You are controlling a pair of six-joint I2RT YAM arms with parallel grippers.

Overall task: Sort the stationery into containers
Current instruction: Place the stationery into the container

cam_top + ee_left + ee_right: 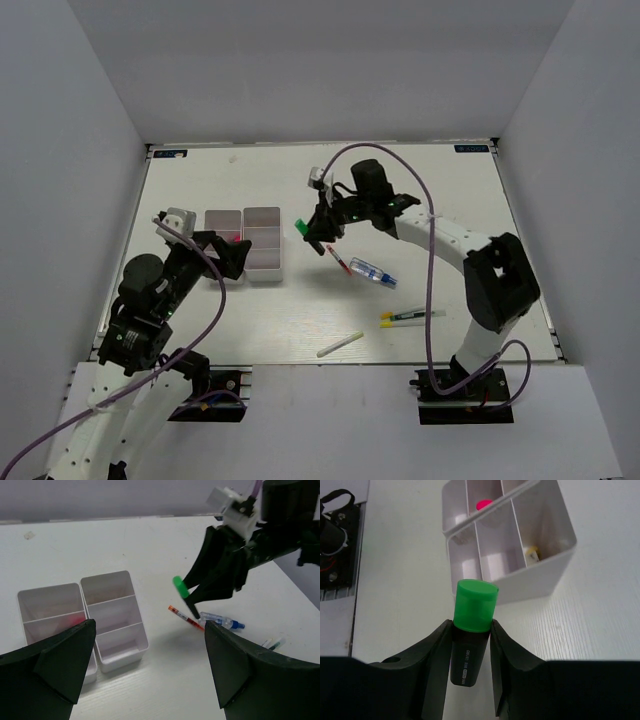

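My right gripper (471, 630) is shut on a black highlighter with a green cap (476, 605), held above the table just right of the containers (262, 279). From the left wrist view the green cap (179, 586) pokes out of the right gripper (196, 600). The white bins (560, 550) hold a pink-tipped highlighter (483, 504) and a small yellowish eraser (532, 555). A red pen (340, 263), a clear-blue tube (373, 273), yellow-capped markers (410, 317) and a white stick (340, 344) lie on the table. My left gripper (150, 630) stands open and empty beside the bins (122, 652).
Grey walls close in the white table on three sides. The right arm's purple cable (430, 260) loops over the right half. The red pen (186, 617) and the tube (220, 621) lie just under the right gripper.
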